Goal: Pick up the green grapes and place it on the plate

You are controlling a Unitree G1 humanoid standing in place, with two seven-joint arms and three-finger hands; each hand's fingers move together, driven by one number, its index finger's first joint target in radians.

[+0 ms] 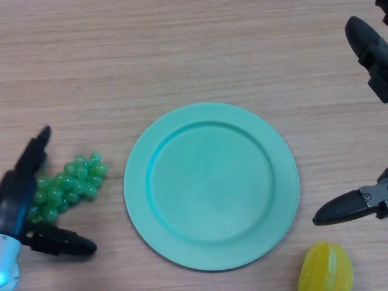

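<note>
Nearest to me, at the lower left edge of the frame, my left hand (23, 200) sits beside the green grapes (65, 187), its fingers spread: one long finger reaches up along the bunch's left side and the thumb lies flat on the table just below it, so the bunch sits in the open gap between them, with nothing curled round it yet. The wooden table (182, 54) fills the whole view, and on it the teal plate (211, 185) takes the centre, bare, with a raised rim. My right hand (373, 121) shows at the right edge, also spread wide, one finger at the upper right and another pointing left at the lower right, well apart from the plate and holding nothing. A yellow fruit (326, 267) lies at the bottom right, near the plate's rim. The grape bunch itself lies middle left, just beside the plate but not touching it. I judge it light and loose: many small smooth round berries, probably slippery one by one and liable to sag or roll apart if pinched at an end. I would close round the thick middle of the cluster, gently, since real berries would crush; whether these are real or plastic I cannot tell.
</note>
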